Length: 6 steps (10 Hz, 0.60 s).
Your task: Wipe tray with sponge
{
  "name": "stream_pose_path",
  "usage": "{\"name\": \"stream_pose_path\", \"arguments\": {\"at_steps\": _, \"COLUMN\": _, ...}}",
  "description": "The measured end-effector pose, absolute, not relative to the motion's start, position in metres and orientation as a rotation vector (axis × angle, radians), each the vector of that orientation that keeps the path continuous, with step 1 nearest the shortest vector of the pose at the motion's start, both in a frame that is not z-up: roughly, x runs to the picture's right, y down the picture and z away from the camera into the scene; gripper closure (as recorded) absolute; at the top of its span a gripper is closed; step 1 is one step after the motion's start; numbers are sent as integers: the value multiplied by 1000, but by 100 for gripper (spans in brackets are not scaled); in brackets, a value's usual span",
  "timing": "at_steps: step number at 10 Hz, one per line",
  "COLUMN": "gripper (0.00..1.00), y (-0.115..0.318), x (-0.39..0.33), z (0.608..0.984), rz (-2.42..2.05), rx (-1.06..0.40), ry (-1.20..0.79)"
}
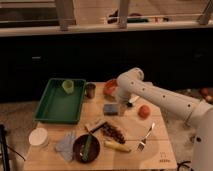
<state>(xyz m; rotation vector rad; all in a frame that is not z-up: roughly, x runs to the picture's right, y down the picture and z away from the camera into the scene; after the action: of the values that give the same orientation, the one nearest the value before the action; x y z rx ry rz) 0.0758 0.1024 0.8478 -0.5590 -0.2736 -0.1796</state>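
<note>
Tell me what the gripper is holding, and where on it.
Cannot be told: the gripper is down at the blue-grey rectangular sponge; any hold is hidden.

Gripper (123,103) beside sponge (112,109), indistinct; arm (167,101) cut off at rt edge.

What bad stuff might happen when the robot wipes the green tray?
The green cup sits inside the tray, so wiping might knock it over. The gripper hangs beside the sponge, close to the metal cup and orange bowl, which the arm might bump.
</note>
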Motion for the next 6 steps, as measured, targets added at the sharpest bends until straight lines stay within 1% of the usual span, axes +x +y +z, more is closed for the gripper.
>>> {"name": "stream_pose_path", "arguments": {"at_steps": 4, "gripper": 20, "y": 104, "x": 60, "z": 851, "rz": -201, "rx": -579, "ry": -330}}
{"name": "stream_pose_path", "arguments": {"at_steps": 6, "gripper": 20, "y": 107, "x": 53, "z": 860, "rz": -202, "rx": -596, "ry": -352}}
